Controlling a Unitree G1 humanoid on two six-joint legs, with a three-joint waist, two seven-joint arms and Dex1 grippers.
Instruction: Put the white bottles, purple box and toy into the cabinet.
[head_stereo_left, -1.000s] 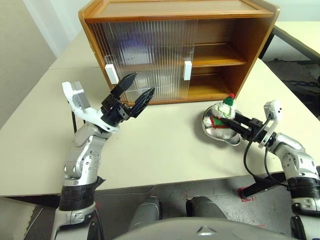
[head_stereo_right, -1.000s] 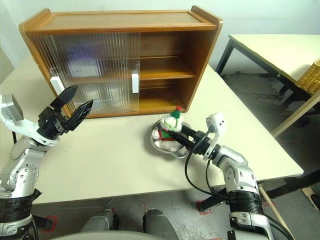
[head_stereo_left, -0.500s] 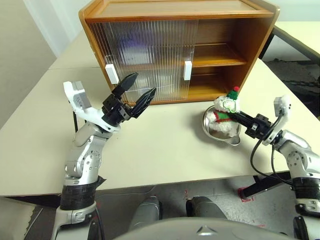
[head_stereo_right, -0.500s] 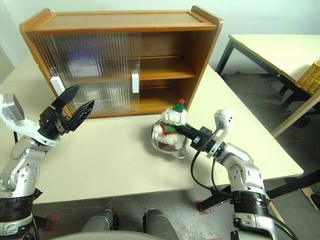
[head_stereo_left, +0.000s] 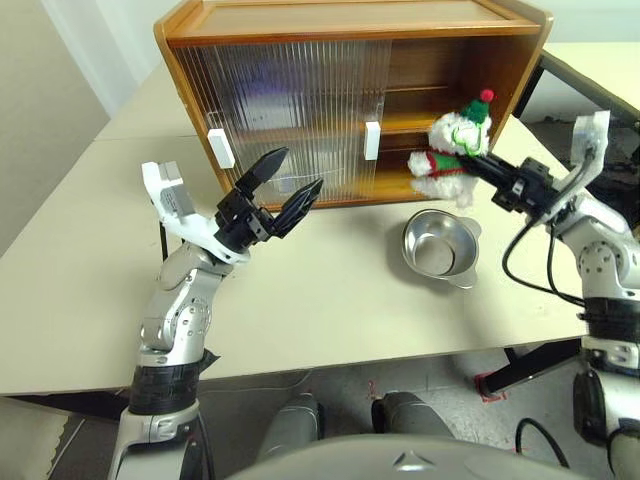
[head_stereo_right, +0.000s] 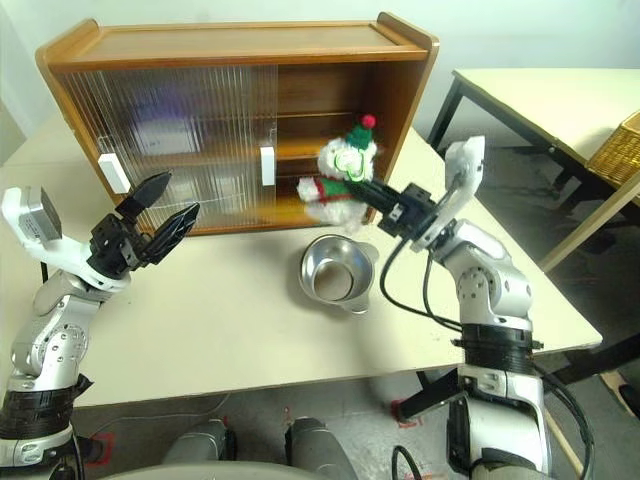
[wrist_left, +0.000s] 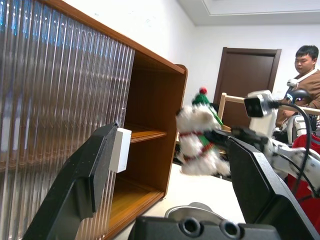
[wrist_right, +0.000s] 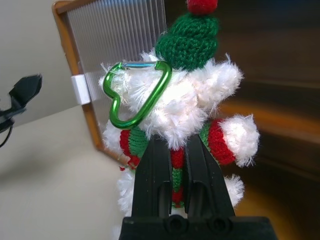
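Right gripper (head_stereo_left: 478, 163), jaws clamped on the white plush toy in red-and-green knit (head_stereo_left: 449, 150), holds it before the wooden ribbed-door cabinet (head_stereo_left: 350, 90), shelf placement seemingly next, while the left gripper (head_stereo_left: 285, 182) hovers, jaws apart.

You've lifted the toy (head_stereo_left: 451, 146) out of the steel bowl (head_stereo_left: 438, 246) with the right gripper (head_stereo_left: 478, 165), whose fingers have clamped onto it. It now hangs in the air before the cabinet (head_stereo_left: 480, 80)'s open right side, and the bowl sits empty on the table.
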